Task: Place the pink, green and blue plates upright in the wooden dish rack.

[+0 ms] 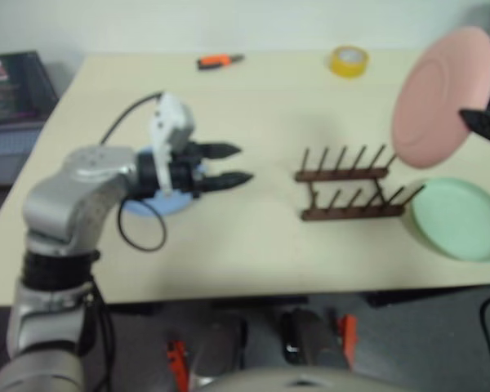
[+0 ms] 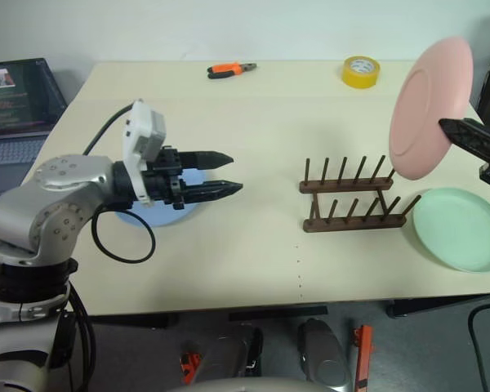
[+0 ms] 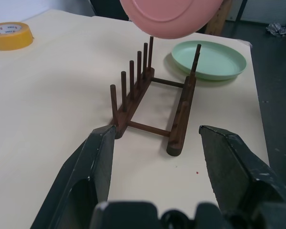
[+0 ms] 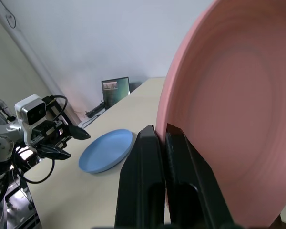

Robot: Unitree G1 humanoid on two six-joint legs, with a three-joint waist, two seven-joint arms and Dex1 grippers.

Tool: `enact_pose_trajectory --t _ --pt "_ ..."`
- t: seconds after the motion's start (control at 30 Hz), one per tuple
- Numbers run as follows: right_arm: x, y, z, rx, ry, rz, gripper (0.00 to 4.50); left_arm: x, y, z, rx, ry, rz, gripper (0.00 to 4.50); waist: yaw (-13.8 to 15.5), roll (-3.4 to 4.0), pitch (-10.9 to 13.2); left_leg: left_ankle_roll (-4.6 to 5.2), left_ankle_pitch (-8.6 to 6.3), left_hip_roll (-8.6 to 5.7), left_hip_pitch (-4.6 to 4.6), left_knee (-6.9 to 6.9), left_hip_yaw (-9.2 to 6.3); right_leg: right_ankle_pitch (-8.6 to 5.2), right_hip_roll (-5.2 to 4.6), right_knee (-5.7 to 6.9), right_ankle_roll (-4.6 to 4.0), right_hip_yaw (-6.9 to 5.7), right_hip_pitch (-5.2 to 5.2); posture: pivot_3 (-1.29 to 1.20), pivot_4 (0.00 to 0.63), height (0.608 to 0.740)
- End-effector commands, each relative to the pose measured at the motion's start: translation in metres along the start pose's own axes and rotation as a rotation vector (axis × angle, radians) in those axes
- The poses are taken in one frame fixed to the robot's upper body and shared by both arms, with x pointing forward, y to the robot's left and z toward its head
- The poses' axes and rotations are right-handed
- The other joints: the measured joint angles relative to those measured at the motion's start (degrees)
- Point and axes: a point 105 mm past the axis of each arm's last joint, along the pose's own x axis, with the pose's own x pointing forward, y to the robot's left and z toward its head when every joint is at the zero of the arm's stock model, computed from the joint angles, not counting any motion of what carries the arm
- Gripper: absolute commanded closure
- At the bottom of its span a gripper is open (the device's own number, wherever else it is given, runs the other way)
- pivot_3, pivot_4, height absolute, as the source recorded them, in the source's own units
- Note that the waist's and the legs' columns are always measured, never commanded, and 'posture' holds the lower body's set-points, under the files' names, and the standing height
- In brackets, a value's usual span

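My right gripper (image 2: pixel 451 128) is shut on the rim of the pink plate (image 2: pixel 429 106). It holds the plate nearly upright in the air, just above the right end of the wooden dish rack (image 2: pixel 355 200). No plate stands between the rack's pegs. The green plate (image 2: pixel 461 229) lies flat on the table right of the rack. The blue plate (image 4: pixel 106 150) lies flat on the left part of the table, partly hidden under my left gripper (image 2: pixel 233 173). That gripper hovers open above it with nothing between its fingers, pointing toward the rack.
A yellow tape roll (image 2: pixel 360 71) and orange-handled pliers (image 2: pixel 231 69) lie near the table's far edge. A laptop (image 2: pixel 16 98) sits off the table's left side. Bare tabletop (image 2: pixel 269 237) stretches between the blue plate and the rack.
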Motion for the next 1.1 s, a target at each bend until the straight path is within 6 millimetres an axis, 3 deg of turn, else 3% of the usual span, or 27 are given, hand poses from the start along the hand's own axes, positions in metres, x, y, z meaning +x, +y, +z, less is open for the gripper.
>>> enact_pose_trajectory --t 0.03,0.6,0.83,0.93,1.1 --pt "0.0 0.009 0.004 -0.041 0.022 0.023 4.45 -0.001 -0.003 0.011 0.036 -0.031 -0.01 1.42 0.0 0.0 0.0 0.0 0.0 0.0 0.0 0.0 -0.01 0.0 0.0 0.0 0.0 0.0 0.0 0.0 0.15 0.74" --pt "-0.018 -0.002 -0.014 -0.015 0.118 -0.045 4.45 0.001 -0.004 0.011 0.038 -0.027 -0.031 1.42 0.2 -0.02 0.0 0.0 0.0 0.0 -0.01 0.0 -0.02 -0.13 0.0 -0.02 0.23 -0.03 0.0 0.0 0.15 0.74" --pt "-0.017 -0.023 -0.035 -0.139 0.231 -0.138 4.45 0.002 -0.004 0.011 0.041 -0.024 -0.038 1.42 0.2 -0.02 0.0 0.0 0.0 0.0 0.0 0.0 0.0 -0.15 0.0 -0.02 0.27 0.0 0.01 0.0 0.15 0.74" --pt "-0.015 -0.024 -0.033 -0.139 0.218 -0.122 3.74 0.002 -0.005 0.012 0.042 -0.024 -0.038 1.42 0.1 -0.03 0.0 -0.01 0.0 0.01 0.01 0.0 -0.02 -0.16 0.0 -0.02 0.28 -0.01 0.01 0.0 0.15 0.74" --pt "-0.014 -0.028 -0.029 -0.168 0.217 -0.127 1.98 0.001 -0.005 0.013 0.044 -0.022 -0.036 1.42 0.1 -0.03 0.0 -0.01 0.0 0.0 0.0 0.0 -0.03 -0.15 0.0 -0.02 0.27 -0.01 0.01 0.0 0.15 0.74"
